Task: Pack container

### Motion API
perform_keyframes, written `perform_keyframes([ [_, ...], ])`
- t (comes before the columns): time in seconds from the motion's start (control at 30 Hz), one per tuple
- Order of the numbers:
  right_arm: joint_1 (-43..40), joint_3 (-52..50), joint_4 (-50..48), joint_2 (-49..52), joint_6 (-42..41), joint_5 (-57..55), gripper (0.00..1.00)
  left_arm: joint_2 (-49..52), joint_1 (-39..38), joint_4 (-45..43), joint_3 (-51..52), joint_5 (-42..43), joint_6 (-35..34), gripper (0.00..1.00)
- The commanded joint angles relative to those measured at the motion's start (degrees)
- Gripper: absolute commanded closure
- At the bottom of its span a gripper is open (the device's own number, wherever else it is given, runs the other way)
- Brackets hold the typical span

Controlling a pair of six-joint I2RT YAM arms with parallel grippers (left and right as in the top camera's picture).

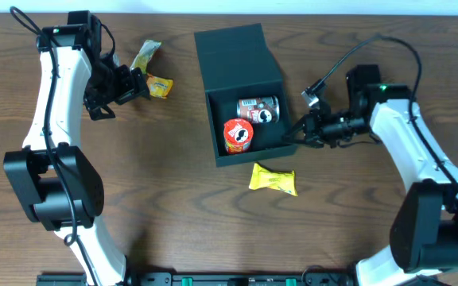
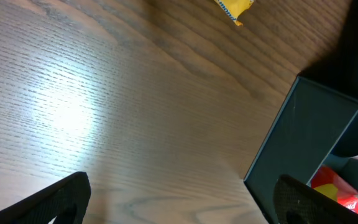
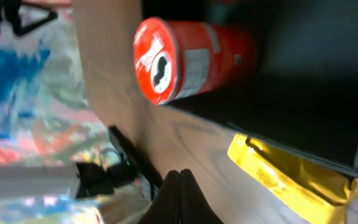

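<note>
The container (image 1: 233,59) lay open right at the tips of the right gripper (image 1: 290,137), its fingers pinched shut on nothing. It was well away from the left gripper (image 1: 137,85), which was spread wide and empty. Light, stiffish cardboard, I reckoned, best pinched at a wall's rim.

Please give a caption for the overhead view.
A red can and another can in the open container; left gripper open, right gripper shut.

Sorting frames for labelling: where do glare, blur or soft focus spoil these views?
Overhead: even light, the container sharp. Left wrist: bright glare patch on the table. Right wrist: red can slightly soft, background at left smeared and blurred.
</note>
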State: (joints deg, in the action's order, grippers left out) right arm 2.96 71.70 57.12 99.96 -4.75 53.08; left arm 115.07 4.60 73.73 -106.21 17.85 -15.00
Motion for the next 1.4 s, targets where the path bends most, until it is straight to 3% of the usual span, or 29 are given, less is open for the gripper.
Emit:
perform_keyframes([
  [0.0, 3.4, -0.2, -4.3, -1.5, -15.9, -3.0, 0.98, -0.4, -0.2, 0.6, -0.9, 0.0, -1.2, 0.05],
  [0.1, 7.1, -0.2, -10.6, -1.6, -21.3, -3.4, 0.99, -0.4, -0.3, 0.6, -0.9, 0.0, -1.4, 0.05],
  [0.23, 10.0, -0.2, -16.7, -1.6, -22.6, -6.6, 0.98, -0.4, -0.8, 0.3, -0.9, -0.1, -1.4, 0.05],
  [0.37, 11.0, -0.2, -16.6, -1.6, -20.0, -13.4, 0.99, -0.4, -1.2, -0.3, -0.9, 0.0, -1.4, 0.05],
  [1.37, 18.3, -0.3, -18.8, -1.4, -21.4, -21.2, 0.99, -0.4, -2.5, -0.5, -0.9, 0.0, -1.4, 0.04],
])
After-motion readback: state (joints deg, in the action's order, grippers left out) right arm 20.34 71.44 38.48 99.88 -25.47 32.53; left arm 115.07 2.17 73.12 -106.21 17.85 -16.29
